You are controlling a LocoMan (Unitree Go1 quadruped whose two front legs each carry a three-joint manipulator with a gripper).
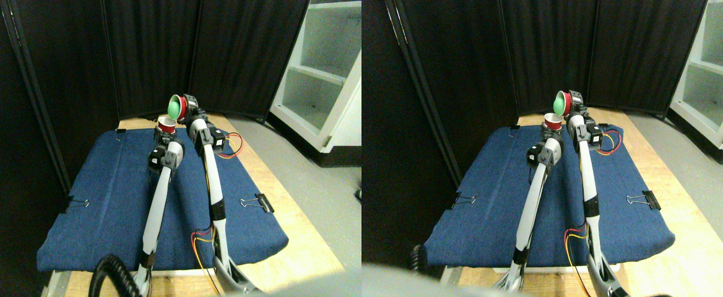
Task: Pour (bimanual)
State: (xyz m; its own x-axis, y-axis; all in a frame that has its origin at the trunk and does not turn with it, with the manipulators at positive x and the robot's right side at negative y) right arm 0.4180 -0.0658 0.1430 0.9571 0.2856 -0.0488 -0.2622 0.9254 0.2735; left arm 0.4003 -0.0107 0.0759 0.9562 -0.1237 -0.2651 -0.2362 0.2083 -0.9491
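Observation:
A red cup (166,125) stands upright in the air above the blue cloth, held from below by my left gripper (164,137). Just above and to its right, a second red cup with a green ball inside (176,107) is tipped on its side, its mouth facing left and down over the upright cup. My right gripper (189,109) grips this tipped cup from the right. The jaws of both grippers are mostly hidden behind the cups and the arm links. No contents are visible falling between the cups.
A blue cloth (108,198) covers a wooden table (287,204), pinned by binder clips (261,202) at the right and left edges. Black curtains stand behind. A white shelf unit (324,74) stands at the right. A black coiled cable (111,275) lies at the bottom left.

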